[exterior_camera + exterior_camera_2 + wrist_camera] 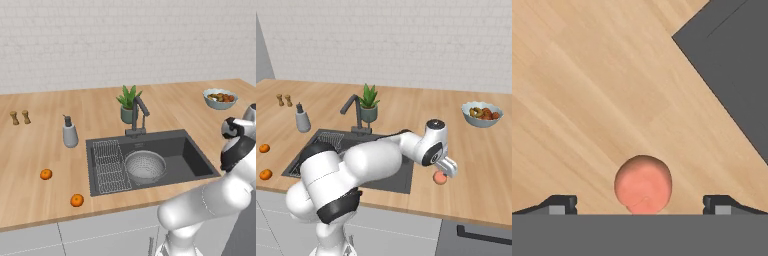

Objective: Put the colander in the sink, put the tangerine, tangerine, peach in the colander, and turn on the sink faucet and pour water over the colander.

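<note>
From the left base view, nothing on the wooden counter (40, 150) carries a label or any writing I can read, not even the grey soap dispenser (70, 134). The colander (145, 167) already sits in the sink (200, 162), just beside the wire rack (110, 167), with the sink faucet (137, 116) standing at the back rim in front of a potted plant (129, 102). Two tangerines (46, 174) lie on the counter left of the basin, well apart from it (the nearer one (76, 200) close to the front edge). Two small shakers (20, 117) stand far left and a pale fruit bowl (220, 98) far right. The white arm bends up along the right edge, its wrist out over the counter right of the sink. In the right base view the arm arches across the front of the sink, elbow high, forearm reaching right and the hand tipped downward over the peach (440, 178), which rests on the counter just right of the basin. In the hand view the gripper (640, 204) looks straight down on the peach, its jaws spread wide with a finger tip (559, 204) on either side, apart from the fruit and not gripping it; a dark corner of the sink shows at upper right.
</note>
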